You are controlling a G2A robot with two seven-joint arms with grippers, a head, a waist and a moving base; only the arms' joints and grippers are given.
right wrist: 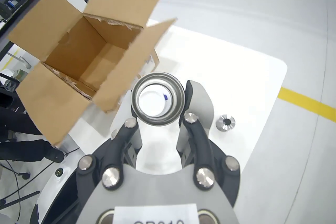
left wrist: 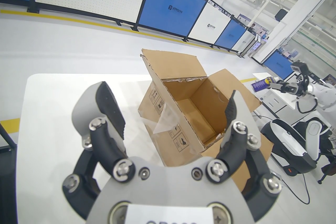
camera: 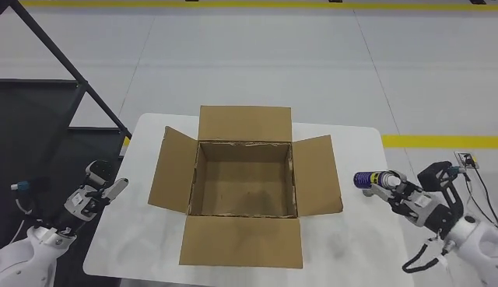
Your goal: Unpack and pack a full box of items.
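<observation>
the right tool (camera: 389,186) pinches a spray can (camera: 366,180) held level just beside the open, bare box (camera: 315,176) on the desk (camera: 350,236), probably for packing, while the left tool (camera: 115,186) hangs spread, clear of the flaps.

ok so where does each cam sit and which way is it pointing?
Top view: above the arms, looking down at the white table and open box; left claw and right claw, holding a can, show at the near corners.
Left wrist view: on the left wrist, looking past its open claw into the box.
Right wrist view: on the right wrist, looking along its claw, shut on the can, toward the box.
Shared: the box in all three; the right claw with the can in top and left wrist views.
</observation>
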